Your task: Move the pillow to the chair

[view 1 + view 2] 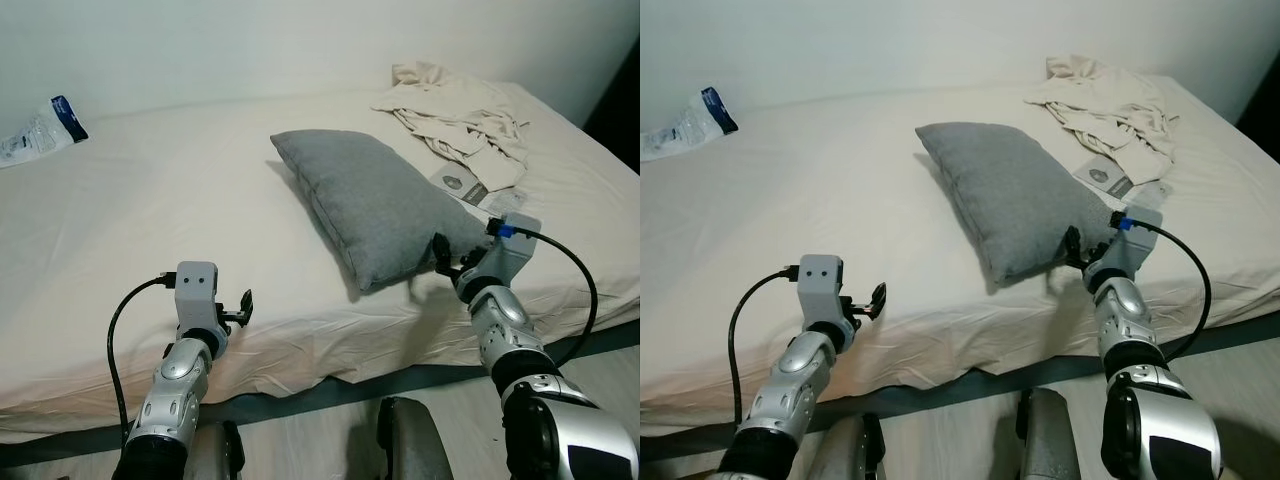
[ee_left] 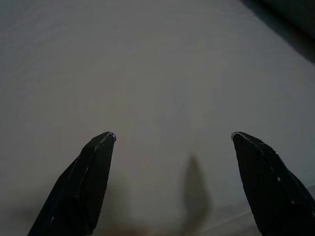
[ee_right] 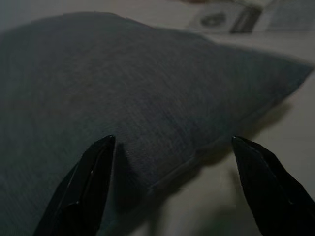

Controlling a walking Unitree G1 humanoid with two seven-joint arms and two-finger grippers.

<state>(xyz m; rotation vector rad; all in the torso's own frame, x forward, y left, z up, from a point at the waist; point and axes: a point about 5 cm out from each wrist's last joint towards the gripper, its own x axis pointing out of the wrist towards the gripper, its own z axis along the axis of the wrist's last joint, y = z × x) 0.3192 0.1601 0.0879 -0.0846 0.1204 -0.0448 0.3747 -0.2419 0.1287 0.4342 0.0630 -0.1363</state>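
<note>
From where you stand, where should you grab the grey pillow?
Grip the grey pillow at its near right edge, coming from the bed's front edge. That side is raised and thin, and the open right tool already straddles its seam.

A grey pillow is lying on the bed; the right gripper is open at its near edge, while the left gripper is hovering over the sheet.
</note>
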